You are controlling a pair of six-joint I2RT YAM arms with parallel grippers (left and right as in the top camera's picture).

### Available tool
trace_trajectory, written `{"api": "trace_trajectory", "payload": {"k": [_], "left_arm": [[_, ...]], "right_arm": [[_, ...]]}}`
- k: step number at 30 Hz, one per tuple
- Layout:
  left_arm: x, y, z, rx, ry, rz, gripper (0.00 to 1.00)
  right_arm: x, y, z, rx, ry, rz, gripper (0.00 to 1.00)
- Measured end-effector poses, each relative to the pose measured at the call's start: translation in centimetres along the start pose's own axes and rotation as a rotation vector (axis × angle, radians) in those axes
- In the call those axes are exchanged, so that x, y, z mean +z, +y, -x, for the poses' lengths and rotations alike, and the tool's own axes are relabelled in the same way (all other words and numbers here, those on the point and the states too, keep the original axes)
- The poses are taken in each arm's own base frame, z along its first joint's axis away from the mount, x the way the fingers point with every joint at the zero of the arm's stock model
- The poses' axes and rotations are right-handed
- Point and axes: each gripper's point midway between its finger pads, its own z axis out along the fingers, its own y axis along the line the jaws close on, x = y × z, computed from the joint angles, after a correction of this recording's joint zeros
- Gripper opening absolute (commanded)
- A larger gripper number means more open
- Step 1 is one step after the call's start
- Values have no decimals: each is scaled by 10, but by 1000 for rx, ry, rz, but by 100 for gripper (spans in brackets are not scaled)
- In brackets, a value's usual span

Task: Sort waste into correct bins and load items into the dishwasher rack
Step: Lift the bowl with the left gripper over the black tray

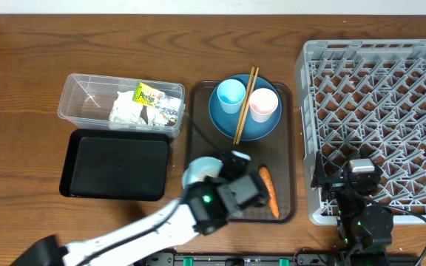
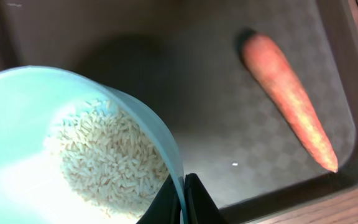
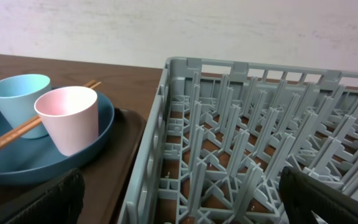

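Observation:
My left gripper (image 2: 183, 200) is shut on the rim of the light-blue bowl (image 2: 23, 124), which holds white rice grains (image 2: 101, 155) and is held up above the front left of the brown tray (image 2: 216, 56). To the right of the bowl on that tray lies the orange carrot (image 2: 288, 106). From overhead, the bowl (image 1: 200, 170) and carrot (image 1: 268, 191) show beside the left gripper (image 1: 214, 176). The right gripper (image 3: 188, 205) is open over the front left corner of the grey dishwasher rack (image 1: 390, 96). The clear tub (image 1: 76, 96) holds the napkin (image 1: 126, 111) and snack packet (image 1: 148, 94).
The dark-blue plate (image 1: 261, 127) at the back of the brown tray (image 1: 272, 157) carries the light-blue cup (image 1: 231, 94), the pink cup (image 1: 263, 104) and the chopsticks (image 1: 245, 103). The black tray (image 1: 115, 164) lies in front of the tub.

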Motion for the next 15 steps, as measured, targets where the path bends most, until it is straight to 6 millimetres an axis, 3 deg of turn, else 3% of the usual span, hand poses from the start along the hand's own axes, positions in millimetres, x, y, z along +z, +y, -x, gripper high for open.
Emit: {"api": "trace_trajectory", "payload": {"k": [8,15], "left_arm": [[-35,65,35,-181,-95,21,6],[-52,128,55,-366,-157,57,6]], "right_arm": [[0,0,0,0,0,0,99],[0,0,0,0,0,0,99]]}}
